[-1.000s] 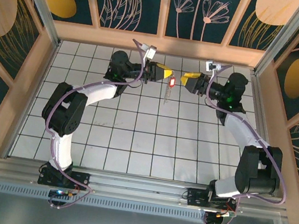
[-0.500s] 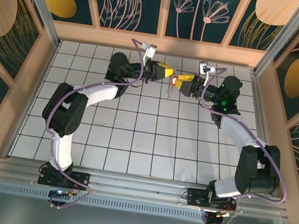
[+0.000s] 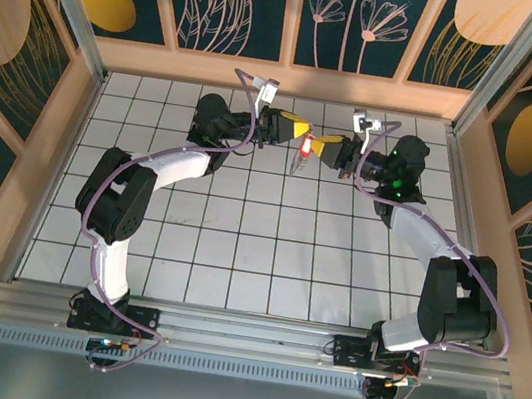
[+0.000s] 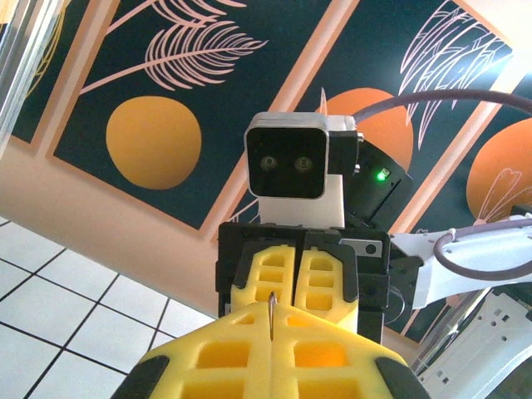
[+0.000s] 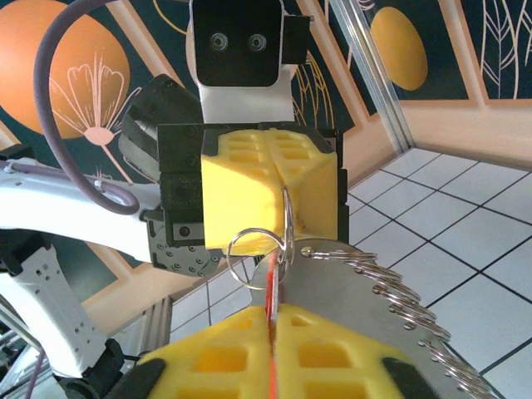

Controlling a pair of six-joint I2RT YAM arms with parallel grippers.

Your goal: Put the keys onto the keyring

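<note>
**A:** Left side first. Left hand (image 3: 300, 129)?

**B:** Clenched. Its yellow fingers (image 4: 241, 357) are pressed flat together, with a thin wire of the keyring (image 5: 285, 218) sticking out of the seam. It's up off the bench (image 3: 238, 246), near the far edge, roughly midway between the left and right edges.

**A:** The ring itself?

**B:** Right wrist view: a small pale loop just in front of the left hand's tips, with the wire running up into their seam. A bumpy chain-like strip (image 5: 391, 287) comes off it to the right. From above, the strip dangles below the two hands. Can't tell if its end touches the tiles.

**A:** Keys?

**B:** The keys (image 3: 307, 146): red head sits between the two hands' tips. In the right wrist view it's a thin red edge, just beside the loop. Can't tell whether it's threaded on.

**A:** Right hand?

**B:** Right hand (image 3: 323, 145) is clenched on the keys, with the red edge pinched in its seam. Its tips face the left hand's tips, very close. Whether they touch, can't tell.
</note>
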